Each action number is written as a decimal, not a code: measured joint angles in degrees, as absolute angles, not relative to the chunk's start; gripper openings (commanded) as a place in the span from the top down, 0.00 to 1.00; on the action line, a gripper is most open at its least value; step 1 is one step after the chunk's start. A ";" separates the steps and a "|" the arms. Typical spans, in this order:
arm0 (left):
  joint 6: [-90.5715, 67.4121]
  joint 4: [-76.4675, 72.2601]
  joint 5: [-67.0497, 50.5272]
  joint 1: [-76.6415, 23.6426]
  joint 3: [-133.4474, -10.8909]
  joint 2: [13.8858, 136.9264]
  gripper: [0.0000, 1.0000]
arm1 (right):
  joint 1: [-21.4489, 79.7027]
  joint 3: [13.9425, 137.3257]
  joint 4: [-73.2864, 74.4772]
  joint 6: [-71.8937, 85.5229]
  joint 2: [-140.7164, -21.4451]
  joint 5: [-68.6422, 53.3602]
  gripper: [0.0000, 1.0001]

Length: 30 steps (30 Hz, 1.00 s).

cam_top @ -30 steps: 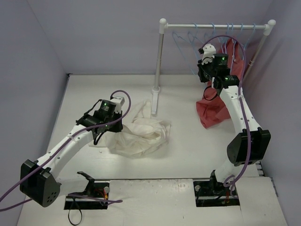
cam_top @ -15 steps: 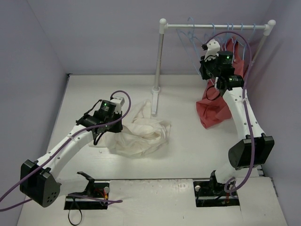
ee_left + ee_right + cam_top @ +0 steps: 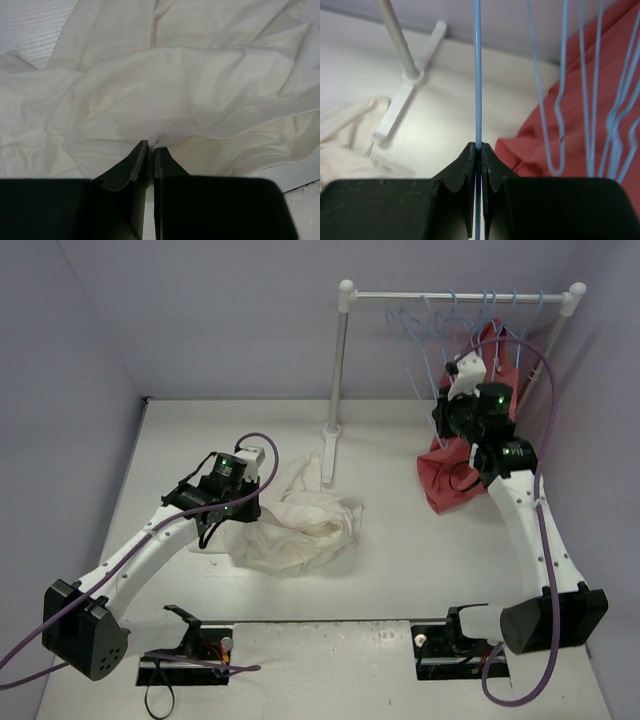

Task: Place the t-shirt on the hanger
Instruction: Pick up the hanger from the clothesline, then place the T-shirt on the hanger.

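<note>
Right gripper [image 3: 478, 146], clamping the hanger [image 3: 478, 75], has moved up and away from the rack [image 3: 460, 295].

The t-shirt [image 3: 300, 525] is plain cream cotton, crumpled in a loose heap on the table just beside the rack's foot. One soft fold of it is nipped in the left gripper [image 3: 150, 149]. The hanger [image 3: 478, 75] is thin light-blue wire. It is held off the rail near others like it, with one straight strand running upright into the closed right gripper [image 3: 481, 148].
</note>
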<state>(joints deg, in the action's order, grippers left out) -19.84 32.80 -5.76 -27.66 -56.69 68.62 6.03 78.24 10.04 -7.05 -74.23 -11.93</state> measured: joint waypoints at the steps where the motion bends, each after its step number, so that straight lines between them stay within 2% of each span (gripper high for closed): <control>1: -19.68 32.82 -5.78 -27.66 -56.69 68.62 1.00 | 6.10 75.22 10.66 -6.43 -72.33 -11.83 1.00; 7: -17.09 32.63 -6.00 -27.66 -56.69 68.62 1.00 | 7.91 61.63 12.32 -0.67 -59.86 -13.14 1.00; 13: -11.51 31.41 -5.45 -27.65 -56.72 68.83 1.00 | 14.31 56.14 13.81 3.97 -49.99 -18.14 1.00; 20: -2.48 28.64 -3.32 -26.58 -59.88 71.33 1.00 | 25.41 53.47 14.90 6.58 -48.57 -21.86 1.00; 30: 7.85 27.58 -5.81 -19.07 -76.04 82.75 1.00 | 31.97 51.89 15.36 7.33 -47.52 -24.09 1.00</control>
